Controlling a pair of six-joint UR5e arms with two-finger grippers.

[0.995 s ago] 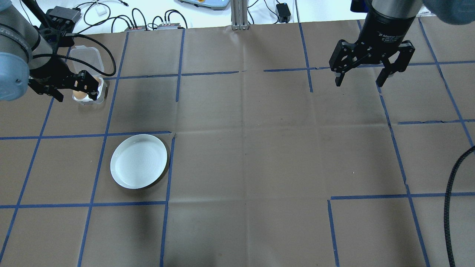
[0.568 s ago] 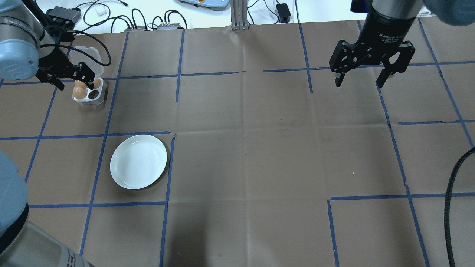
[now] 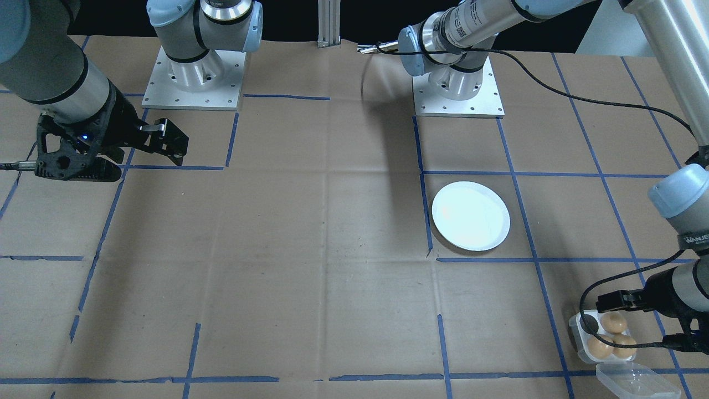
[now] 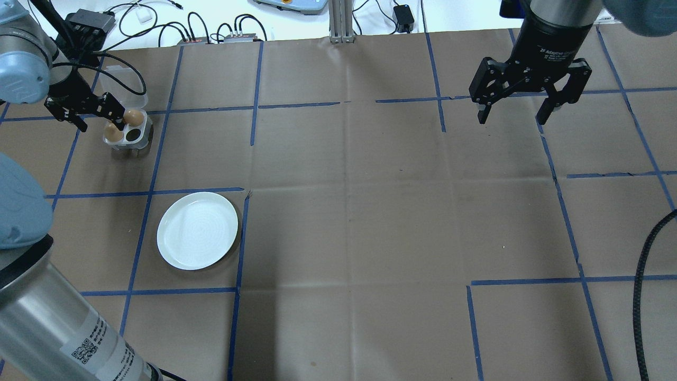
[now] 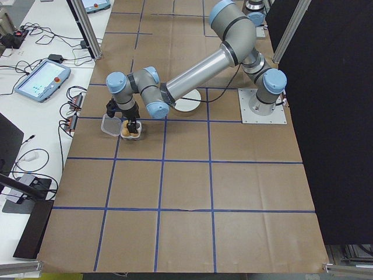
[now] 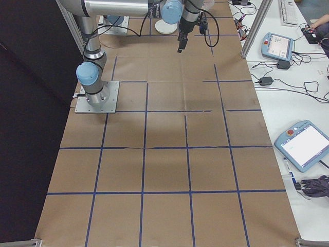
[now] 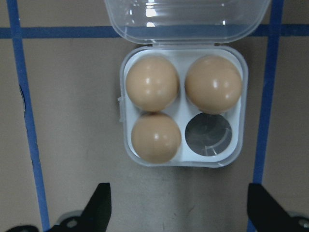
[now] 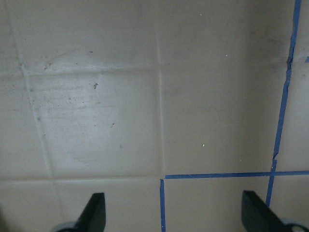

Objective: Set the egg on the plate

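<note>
Three brown eggs sit in a small white four-hole tray: two in its far row and one in front, beside an empty hole. My left gripper hovers open just on the near side of the tray, holding nothing; from overhead the left gripper hangs over the tray's left edge. The white plate lies bare on the table, well in front of the tray. My right gripper hangs open and bare at the far right.
The tray's clear lid lies flipped open behind it. Brown paper with blue tape lines covers the table. My left arm's elbow fills the near-left corner. Cables and boxes lie past the far edge. A black hose runs at the right.
My left gripper has come down lower toward the tray, and the left arm's elbow has swung into the near-left corner. The right arm and the plate have stayed put.
</note>
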